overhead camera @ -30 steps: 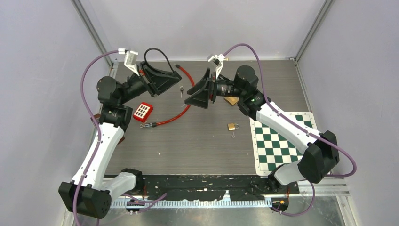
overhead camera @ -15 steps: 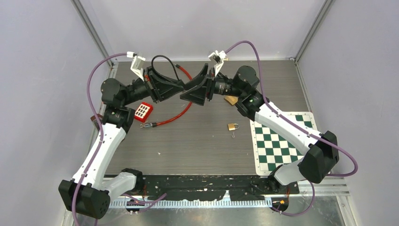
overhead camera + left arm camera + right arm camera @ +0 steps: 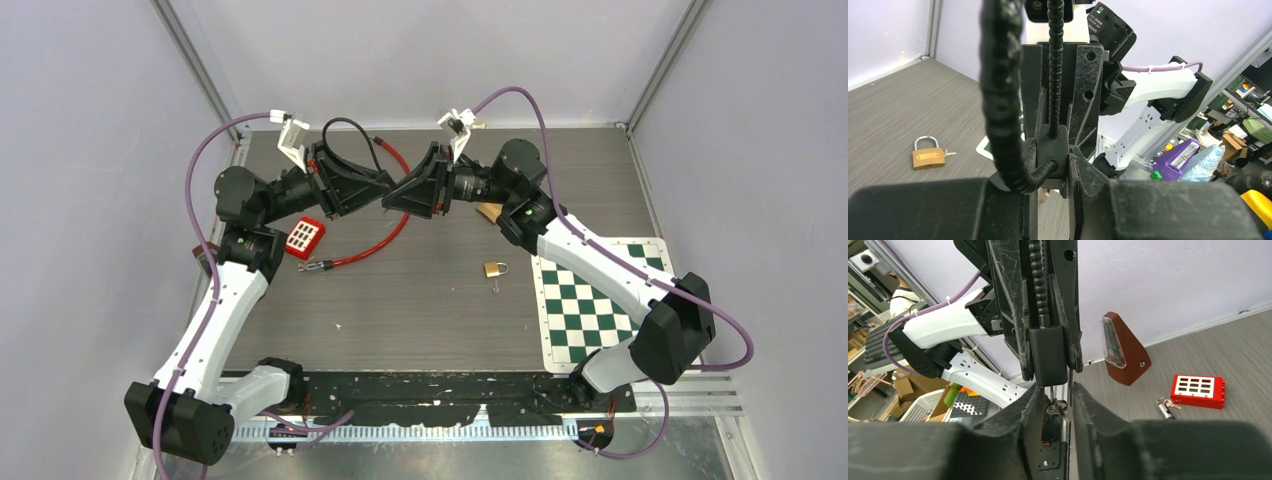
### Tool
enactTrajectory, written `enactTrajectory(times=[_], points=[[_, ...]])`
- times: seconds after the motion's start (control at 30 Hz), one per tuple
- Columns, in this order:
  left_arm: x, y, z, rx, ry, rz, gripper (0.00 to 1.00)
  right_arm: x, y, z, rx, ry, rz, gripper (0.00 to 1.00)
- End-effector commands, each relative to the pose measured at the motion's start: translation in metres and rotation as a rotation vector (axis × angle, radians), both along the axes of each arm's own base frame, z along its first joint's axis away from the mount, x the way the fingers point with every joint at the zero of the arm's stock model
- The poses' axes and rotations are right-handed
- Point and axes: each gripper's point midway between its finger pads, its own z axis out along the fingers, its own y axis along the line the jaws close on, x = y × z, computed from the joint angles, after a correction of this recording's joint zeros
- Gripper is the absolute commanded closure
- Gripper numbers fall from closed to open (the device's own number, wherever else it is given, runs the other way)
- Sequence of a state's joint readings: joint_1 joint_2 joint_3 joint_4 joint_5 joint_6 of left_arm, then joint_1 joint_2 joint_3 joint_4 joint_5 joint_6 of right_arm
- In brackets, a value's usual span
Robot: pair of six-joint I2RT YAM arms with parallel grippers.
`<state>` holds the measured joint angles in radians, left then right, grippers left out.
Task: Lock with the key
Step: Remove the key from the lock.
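Left gripper [image 3: 1052,152] clamps the lock [image 3: 1048,355]. Right gripper [image 3: 1055,390] straddles the key [image 3: 1050,391], grip unclear. An off-axis twist could slip it.

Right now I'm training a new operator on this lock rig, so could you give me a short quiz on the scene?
1. True or false: the brass padlock lies on bare table, off the checkered mat.
2. Where is the black cable lock? A on the mat; B between the jaws of the left gripper; C on top of the padlock.
3. Fill in: the red block lies beside the ___ arm.
Key: 1 true; 2 B; 3 left.
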<state>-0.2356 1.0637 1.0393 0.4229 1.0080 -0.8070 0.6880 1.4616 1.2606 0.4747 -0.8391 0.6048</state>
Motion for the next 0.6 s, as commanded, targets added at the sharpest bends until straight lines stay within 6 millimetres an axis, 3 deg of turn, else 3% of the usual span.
enactTrajectory(times=[0.0,0.2,0.33,0.57], points=[[-0.01,0.001,0.02,-0.017,-0.094,-0.011,1.0,-0.007,0.0,0.019,0.035,-0.056,0.024,0.72],[-0.007,0.002,0.023,-0.013,-0.098,0.012,1.0,-0.005,-0.001,0.008,0.003,-0.044,0.016,0.94],[-0.003,0.006,0.024,-0.01,-0.091,0.036,1.0,-0.007,-0.004,-0.011,-0.054,-0.042,0.005,0.95],[0.026,0.027,0.02,-0.057,-0.009,0.21,1.0,-0.007,-0.009,-0.046,-0.144,-0.008,-0.007,0.95]])
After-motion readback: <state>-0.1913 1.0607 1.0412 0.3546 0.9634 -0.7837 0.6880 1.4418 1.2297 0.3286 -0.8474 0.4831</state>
